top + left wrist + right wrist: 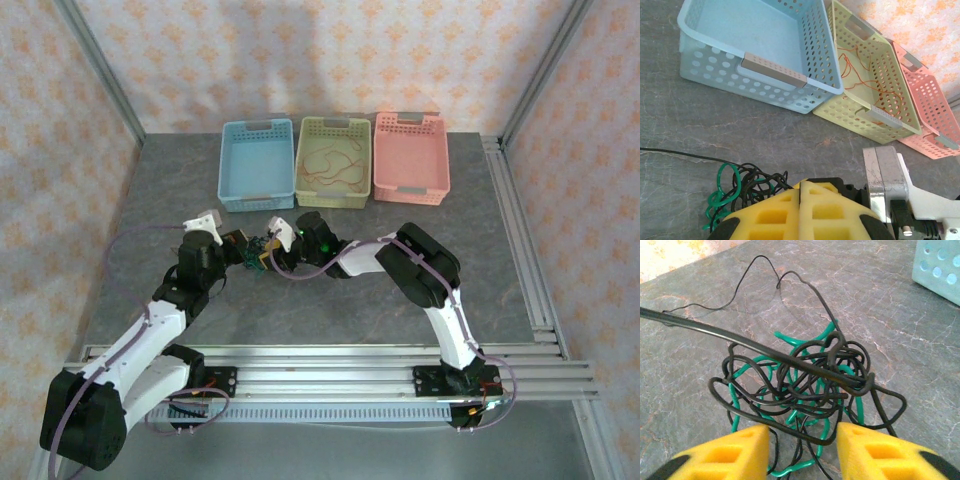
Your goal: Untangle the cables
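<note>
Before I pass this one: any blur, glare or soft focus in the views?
Top external: evenly lit, sharp, though the tangle is tiny. Left wrist: blue basket crisp, left fingers soft. Right wrist: tangle sharp, right fingers and the near black cable blurred. No strong glare.

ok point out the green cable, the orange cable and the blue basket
green cable (858, 409): right wrist view, thick stretch at the tangle's right
orange cable (883, 94): left wrist view, loops inside the yellow-green basket (897, 80)
blue basket (715, 62): left wrist view, near perforated wall
</note>
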You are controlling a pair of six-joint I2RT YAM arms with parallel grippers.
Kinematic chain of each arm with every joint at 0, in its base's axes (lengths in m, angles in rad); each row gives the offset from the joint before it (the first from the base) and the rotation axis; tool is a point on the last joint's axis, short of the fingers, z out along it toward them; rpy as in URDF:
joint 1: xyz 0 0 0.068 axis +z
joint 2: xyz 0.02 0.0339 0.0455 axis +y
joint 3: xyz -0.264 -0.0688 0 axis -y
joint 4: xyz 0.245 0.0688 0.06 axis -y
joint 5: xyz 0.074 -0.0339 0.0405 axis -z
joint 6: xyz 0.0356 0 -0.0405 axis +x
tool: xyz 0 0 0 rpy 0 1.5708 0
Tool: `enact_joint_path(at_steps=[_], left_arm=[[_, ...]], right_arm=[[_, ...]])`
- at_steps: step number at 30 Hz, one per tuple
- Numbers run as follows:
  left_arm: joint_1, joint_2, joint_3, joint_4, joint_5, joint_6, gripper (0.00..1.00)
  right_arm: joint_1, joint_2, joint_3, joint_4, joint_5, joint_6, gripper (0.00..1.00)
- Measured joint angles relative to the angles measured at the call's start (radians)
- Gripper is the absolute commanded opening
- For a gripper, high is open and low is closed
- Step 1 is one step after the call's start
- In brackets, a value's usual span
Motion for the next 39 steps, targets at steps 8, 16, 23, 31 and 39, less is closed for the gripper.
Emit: enact_joint_path(at_steps=[8,16,23,31,39], left_arm=[[0.0,0.006,0.0,0.002,0.002,0.0,0.0],[0.0,0.006,0.0,0.002,-0.002,-0.001,0.0],[0.0,0.006,0.0,-0.029,-0.06,-0.008,0.0],[0.004,0.006,0.002,-0.108,-0.192,-0.049,0.0],[0.053,0.006,0.002,-0.155,-0.242,-0.09,0.0]], right_arm=[[0.003,0.0,0.0,0.0,-0.01,-0.027,0.05],[0.005,-0.003,-0.034,0.008,-0.026,-0.04,0.0],[-0.005,-0.074,-0.151,0.023,-0.026,-0.049,0.0],[-0.096,-0.158,-0.267,0.166,-0.029,0.024,0.0],[-0.154,-0.197,-0.341,0.278,0.071,0.123,0.0]])
